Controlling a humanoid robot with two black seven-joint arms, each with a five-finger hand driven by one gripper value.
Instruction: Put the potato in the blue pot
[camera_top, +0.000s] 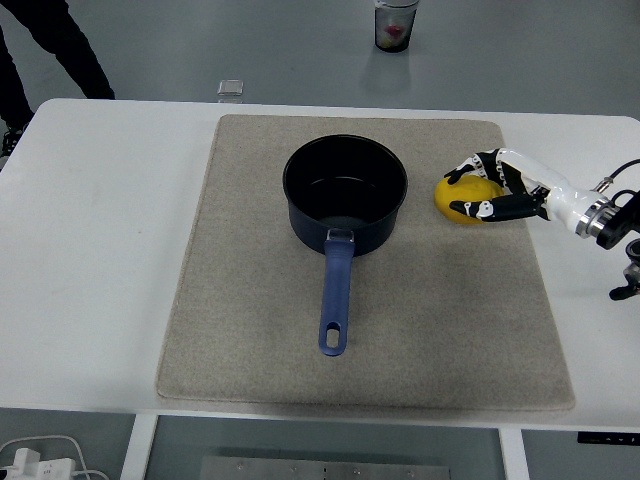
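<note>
A blue pot (345, 194) stands on the grey mat (250, 300), its handle pointing toward the near edge. The inside of the pot holds nothing. A yellow potato (463, 197) is just right of the pot. My right hand (482, 190) comes in from the right edge and its fingers are curled around the potato, holding it a little above the mat. The left arm does not show.
A plastic cup (395, 24) stands on the floor beyond the table's far edge. A small clear object (230, 90) sits at the far edge. A person's leg (60, 45) shows at the top left. Cables (40, 455) lie below the near left corner.
</note>
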